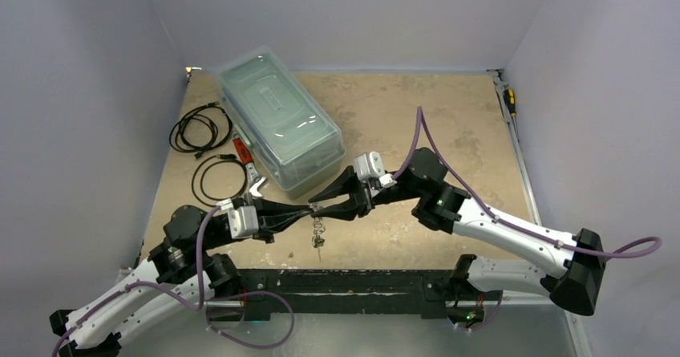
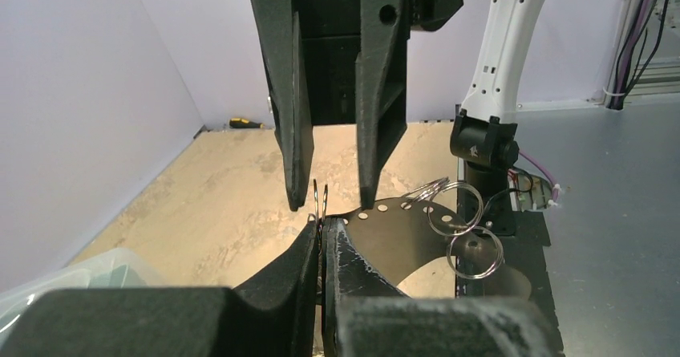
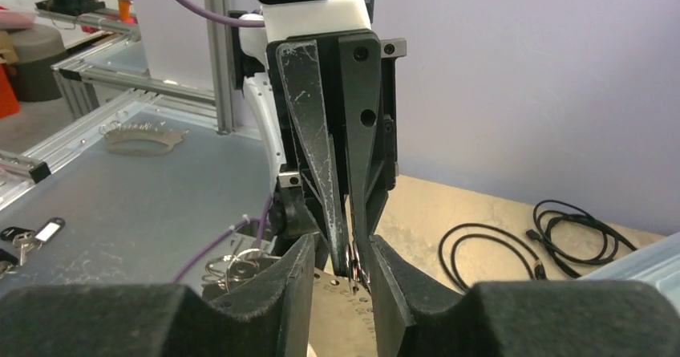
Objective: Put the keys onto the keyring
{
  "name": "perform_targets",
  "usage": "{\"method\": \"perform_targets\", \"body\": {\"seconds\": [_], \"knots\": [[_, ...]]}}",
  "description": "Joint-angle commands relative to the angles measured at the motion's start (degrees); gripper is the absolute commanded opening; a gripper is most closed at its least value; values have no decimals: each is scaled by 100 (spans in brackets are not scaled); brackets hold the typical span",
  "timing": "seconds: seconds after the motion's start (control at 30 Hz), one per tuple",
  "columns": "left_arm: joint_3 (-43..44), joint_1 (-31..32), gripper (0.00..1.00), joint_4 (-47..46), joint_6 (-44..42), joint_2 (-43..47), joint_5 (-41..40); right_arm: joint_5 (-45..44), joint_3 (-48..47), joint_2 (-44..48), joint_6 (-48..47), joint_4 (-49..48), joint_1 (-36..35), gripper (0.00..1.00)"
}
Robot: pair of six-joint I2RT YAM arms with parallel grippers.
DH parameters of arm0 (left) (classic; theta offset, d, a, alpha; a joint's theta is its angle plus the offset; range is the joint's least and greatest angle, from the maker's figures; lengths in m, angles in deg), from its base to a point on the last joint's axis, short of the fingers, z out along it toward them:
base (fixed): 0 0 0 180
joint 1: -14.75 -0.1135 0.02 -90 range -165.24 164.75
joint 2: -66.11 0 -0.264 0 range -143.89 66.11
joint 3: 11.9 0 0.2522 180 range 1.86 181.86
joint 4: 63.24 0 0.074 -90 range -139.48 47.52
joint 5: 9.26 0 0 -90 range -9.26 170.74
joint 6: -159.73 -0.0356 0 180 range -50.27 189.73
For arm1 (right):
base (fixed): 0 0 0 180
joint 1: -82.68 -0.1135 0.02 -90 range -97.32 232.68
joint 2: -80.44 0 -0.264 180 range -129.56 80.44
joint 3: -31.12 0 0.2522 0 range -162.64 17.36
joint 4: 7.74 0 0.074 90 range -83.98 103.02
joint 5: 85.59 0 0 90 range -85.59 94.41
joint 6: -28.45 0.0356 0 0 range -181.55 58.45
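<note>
The two grippers meet tip to tip above the front middle of the table. My left gripper (image 1: 308, 210) (image 2: 324, 227) is shut on a small metal ring (image 2: 322, 199) at the edge of the keyring (image 2: 401, 233), a thin curved band dotted with holes. More rings (image 2: 461, 212) hang from the band. My right gripper (image 1: 322, 205) (image 3: 341, 254) is open, its fingers standing either side of that pinched ring (image 3: 354, 270) without closing on it. In the top view the keyring (image 1: 318, 229) dangles below the tips with a small key-like piece (image 1: 320, 244) at its lower end; which key it is cannot be told.
A clear lidded plastic box (image 1: 279, 120) lies at the back left. Two coils of black cable (image 1: 200, 127) (image 1: 218, 179) and a red-handled tool (image 1: 240, 148) lie left of it. A yellow-handled screwdriver (image 1: 510, 100) rests by the right wall.
</note>
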Motion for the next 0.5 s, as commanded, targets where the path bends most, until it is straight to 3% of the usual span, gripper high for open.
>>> {"method": "perform_targets", "body": {"seconds": [0.0, 0.23, 0.47], "knots": [[101, -19, 0, -163, -36, -35, -129, -303, -360, 357, -434, 757, -27, 37], [129, -19, 0, -127, -19, -121, -84, -734, -1160, 211, -1151, 2634, -35, 37], [146, -17, 0, -109, 1, -176, -73, -853, -1757, -1, -1449, 3626, -36, 36]]}}
